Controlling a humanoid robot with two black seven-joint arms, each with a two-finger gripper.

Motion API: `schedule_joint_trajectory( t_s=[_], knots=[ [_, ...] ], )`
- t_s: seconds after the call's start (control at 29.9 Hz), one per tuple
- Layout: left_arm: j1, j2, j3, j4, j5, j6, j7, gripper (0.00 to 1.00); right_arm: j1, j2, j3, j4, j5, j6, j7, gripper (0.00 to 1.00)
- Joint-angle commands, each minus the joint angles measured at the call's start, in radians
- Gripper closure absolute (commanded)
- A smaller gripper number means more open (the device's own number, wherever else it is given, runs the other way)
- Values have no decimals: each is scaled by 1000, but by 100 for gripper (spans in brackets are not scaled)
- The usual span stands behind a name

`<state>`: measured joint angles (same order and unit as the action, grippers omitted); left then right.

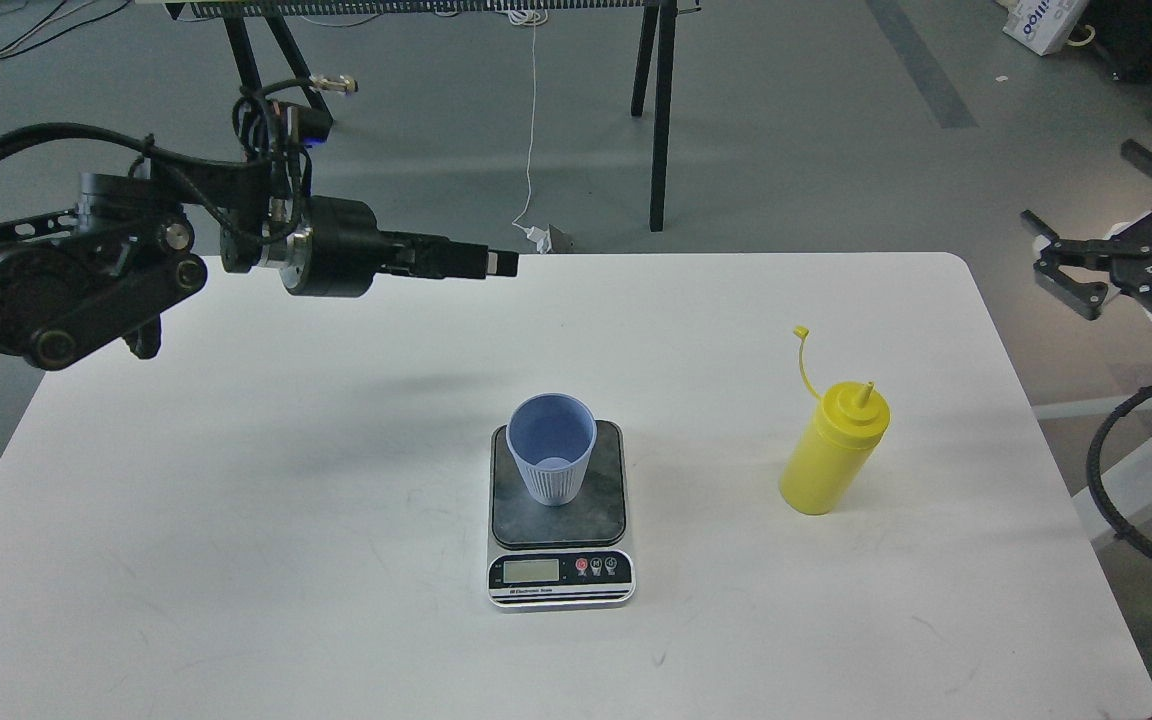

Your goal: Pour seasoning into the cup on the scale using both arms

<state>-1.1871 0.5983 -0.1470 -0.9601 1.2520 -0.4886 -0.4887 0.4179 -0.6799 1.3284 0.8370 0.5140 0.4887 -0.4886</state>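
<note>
The light-blue cup (pixel 552 447) stands upright and empty on the dark plate of the scale (pixel 560 578), at the table's middle front. The yellow seasoning bottle (pixel 833 452) stands upright on the table to the right of the scale, nozzle uncovered, its cap strap curving up to the left. My left gripper (pixel 498 263) hangs above the table's back edge, up and left of the cup, pointing right; its fingers read as one dark bar. My right gripper (pixel 1056 262) is open and empty off the table's right edge, up and right of the bottle.
The white table (pixel 236 520) has rounded corners. Black trestle legs (pixel 658 110) and a white cable (pixel 533 130) stand on the grey floor behind it. My right arm's cables (pixel 1111 480) hang beside the table's right edge.
</note>
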Motion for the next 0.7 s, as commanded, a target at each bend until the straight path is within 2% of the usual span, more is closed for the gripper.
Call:
schedule_joint_trajectory(
  t_s=[0.0,0.13,0.27,0.43,0.67],
  knots=[
    [12,20,-49,99,-199,0,0,1,-140,-67,-2,28,220,0,0,1],
    [12,3,-52,225,-359,0,0,1,-383,-63,3,143,268,0,0,1],
    [11,-25,-49,251,-376,0,0,1,-583,-9,-38,246,250,0,0,1],
    [11,-63,-42,254,-373,0,0,1,-607,66,-158,295,230,0,0,1],
    [12,-75,-39,256,-373,0,0,1,-585,137,-173,287,170,0,0,1]
  ],
)
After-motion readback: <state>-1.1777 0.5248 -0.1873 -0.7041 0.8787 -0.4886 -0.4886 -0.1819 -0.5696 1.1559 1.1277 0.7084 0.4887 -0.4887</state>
